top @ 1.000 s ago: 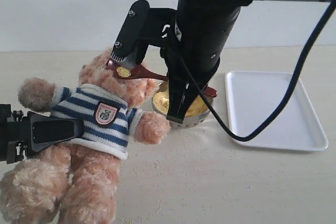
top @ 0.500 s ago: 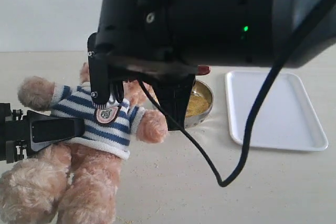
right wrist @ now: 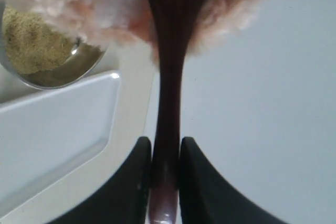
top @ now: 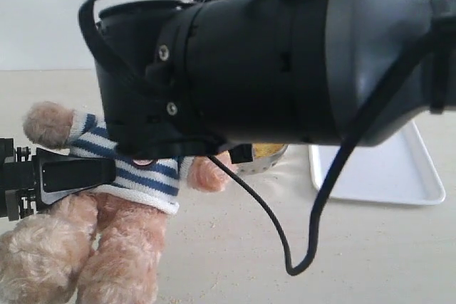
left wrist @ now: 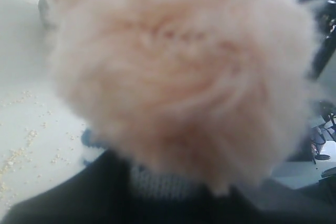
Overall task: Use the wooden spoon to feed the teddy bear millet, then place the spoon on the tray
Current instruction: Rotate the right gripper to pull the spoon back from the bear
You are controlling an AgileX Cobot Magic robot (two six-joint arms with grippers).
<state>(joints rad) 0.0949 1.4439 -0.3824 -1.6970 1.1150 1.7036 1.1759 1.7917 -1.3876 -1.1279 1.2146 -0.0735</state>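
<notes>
Pale beige counter [top: 235, 247] ran back to a plain white wall, with loose yellow grains [left wrist: 18, 153] strewn over it. Most of the exterior view was blocked by the right arm [top: 285, 69], black and very close to the lens. Below it lay the teddy bear [top: 121, 240], its striped shirt and legs showing and its head hidden behind the arm.

The left hand [top: 78, 176] reached in from the side with one black finger flat against the shirt. The hand was pinching the bear, and the left wrist view gave mostly blurred fur.

The right hand [right wrist: 165, 148] was pinching the thin handle of the wooden spoon [right wrist: 170, 77] between both fingers. The spoon's wide end lay over the bear's fur and was cut off by the frame edge, so any load on it could not be seen.

The millet [right wrist: 31, 45] sat heaped in the steel bowl [right wrist: 79, 69], just beside the tray [right wrist: 52, 124], whose visible part carried nothing. On that showing, the feeding looked to be under way or nearly finished. Laying the spoon on the tray was not yet done.
</notes>
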